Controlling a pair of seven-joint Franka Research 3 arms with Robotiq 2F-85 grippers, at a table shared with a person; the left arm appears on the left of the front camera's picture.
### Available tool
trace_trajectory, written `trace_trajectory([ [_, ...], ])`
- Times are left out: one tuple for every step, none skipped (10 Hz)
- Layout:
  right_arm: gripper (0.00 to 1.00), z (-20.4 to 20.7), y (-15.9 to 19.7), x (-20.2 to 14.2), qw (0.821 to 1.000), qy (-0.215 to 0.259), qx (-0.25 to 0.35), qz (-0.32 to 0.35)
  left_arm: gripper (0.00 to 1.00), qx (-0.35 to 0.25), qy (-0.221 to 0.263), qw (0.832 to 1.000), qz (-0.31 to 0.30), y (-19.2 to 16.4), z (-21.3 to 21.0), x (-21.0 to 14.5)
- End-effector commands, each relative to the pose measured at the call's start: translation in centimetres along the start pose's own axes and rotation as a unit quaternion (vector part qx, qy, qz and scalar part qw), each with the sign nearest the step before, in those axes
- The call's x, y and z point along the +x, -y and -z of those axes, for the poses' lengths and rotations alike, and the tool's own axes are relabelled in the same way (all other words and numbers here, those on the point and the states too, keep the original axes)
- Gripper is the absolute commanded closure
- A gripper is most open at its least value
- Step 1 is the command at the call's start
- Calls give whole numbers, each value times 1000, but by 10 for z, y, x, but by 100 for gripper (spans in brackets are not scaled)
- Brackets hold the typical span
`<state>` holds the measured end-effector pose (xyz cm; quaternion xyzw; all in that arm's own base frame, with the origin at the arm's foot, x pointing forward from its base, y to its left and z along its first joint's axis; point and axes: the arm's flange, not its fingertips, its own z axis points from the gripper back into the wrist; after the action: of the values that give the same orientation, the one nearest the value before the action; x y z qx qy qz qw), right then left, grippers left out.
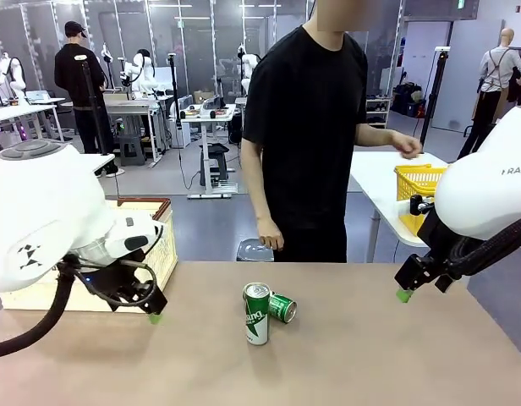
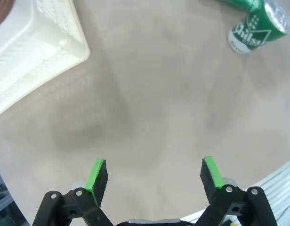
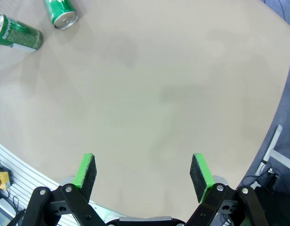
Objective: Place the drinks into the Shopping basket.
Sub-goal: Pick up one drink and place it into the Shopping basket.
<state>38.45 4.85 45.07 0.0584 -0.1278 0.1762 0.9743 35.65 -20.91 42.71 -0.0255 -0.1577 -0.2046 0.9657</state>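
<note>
Drinks (image 1: 257,313) untouched; both claws (image 2: 153,164) (image 3: 142,158) wide, empty

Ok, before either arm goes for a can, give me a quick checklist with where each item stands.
1. Left gripper open and empty: ok.
2. Right gripper open and empty: ok.
3. Upright green can clear from above: ok.
4. Lying green can apart from the upright one: cannot tell.
5. Shopping basket close by the left gripper: ok.
6. Person's hand away from both cans: ok.
</note>
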Motion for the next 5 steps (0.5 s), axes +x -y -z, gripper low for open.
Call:
trace_trajectory([
  [0, -2, 2, 0, 1000, -1, 4, -6, 0, -18, 16, 1000, -3, 3, 2, 4],
  [0, -2, 2, 0, 1000, -1, 4, -6, 0, -20, 15, 1000, -2, 4, 3, 8],
  [0, -2, 2, 0, 1000, -1, 4, -6, 0, -23, 12, 1000, 0, 8, 4, 16],
  [0, -2, 2, 0, 1000, -1, 4, -6, 0, -27, 13, 1000, 5, 15, 6, 29],
  [0, -2, 2, 0, 1000, -1, 4, -6, 0, -34, 18, 999, 9, 25, 10, 47],
])
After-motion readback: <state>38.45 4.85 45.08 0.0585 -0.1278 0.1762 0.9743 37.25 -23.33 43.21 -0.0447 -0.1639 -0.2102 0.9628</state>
